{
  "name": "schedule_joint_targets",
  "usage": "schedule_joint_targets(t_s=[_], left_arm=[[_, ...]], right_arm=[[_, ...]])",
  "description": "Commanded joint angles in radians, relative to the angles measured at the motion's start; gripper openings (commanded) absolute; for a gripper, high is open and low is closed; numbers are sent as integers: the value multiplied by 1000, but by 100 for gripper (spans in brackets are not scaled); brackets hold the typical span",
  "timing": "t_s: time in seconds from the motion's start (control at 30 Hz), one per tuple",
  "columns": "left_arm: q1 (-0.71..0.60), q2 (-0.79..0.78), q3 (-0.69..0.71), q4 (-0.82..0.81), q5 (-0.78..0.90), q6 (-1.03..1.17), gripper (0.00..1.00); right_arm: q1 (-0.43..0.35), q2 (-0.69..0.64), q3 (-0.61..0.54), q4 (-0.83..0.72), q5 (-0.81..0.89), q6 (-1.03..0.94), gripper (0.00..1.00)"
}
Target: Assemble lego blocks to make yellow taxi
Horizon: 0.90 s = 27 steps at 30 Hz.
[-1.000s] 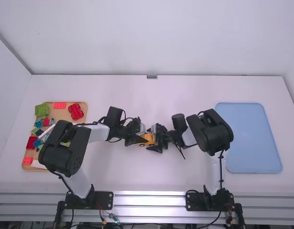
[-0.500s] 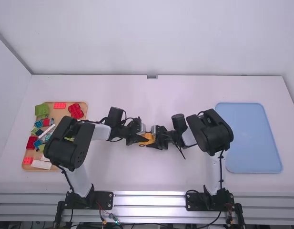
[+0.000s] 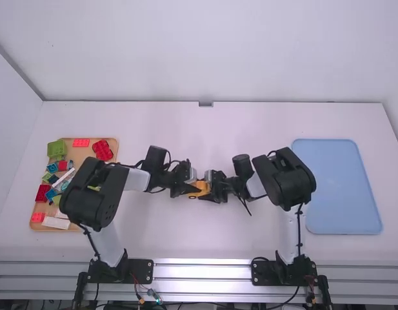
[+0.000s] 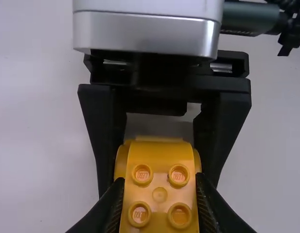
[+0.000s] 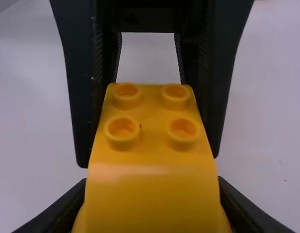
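Observation:
Both arms meet at mid-table in the high view, the left gripper (image 3: 193, 189) and right gripper (image 3: 215, 187) holding the yellow taxi (image 3: 202, 187) from opposite sides. In the left wrist view the left gripper (image 4: 160, 196) is shut on the taxi's studded yellow top (image 4: 160, 194), with the other gripper's black fingers around its far part. The right gripper (image 5: 152, 194) is shut on the taxi (image 5: 152, 150) in the right wrist view; four-stud top faces up, and the left gripper's fingers flank its far end. Its underside is hidden.
A wooden tray (image 3: 113, 142) with red, green, blue and white blocks lies at the far left, partly under the left arm. A flat blue tray (image 3: 337, 187) lies to the right of the right arm.
The right gripper's fingers, spread apart one second ago, have shut on the yellow taxi. The left arm's elbow has shifted slightly, uncovering more of the white block in the wooden tray.

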<state>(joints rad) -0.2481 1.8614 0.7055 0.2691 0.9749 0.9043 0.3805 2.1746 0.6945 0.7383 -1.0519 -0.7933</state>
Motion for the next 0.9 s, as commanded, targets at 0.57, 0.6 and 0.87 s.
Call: schedule_joint_targets(t_s=[0.57,0.6,0.87], left_arm=[[-134,45,-12,-100,-262,-24,1],[-134,45,-12,-101,-267,-25,2],[-129,44,-8,-122,-311,-25,1]], right_arm=[[0,11,12,6,2,3,41],[0,11,12,6,2,3,41],[0,11,12,0,4,3,41]])
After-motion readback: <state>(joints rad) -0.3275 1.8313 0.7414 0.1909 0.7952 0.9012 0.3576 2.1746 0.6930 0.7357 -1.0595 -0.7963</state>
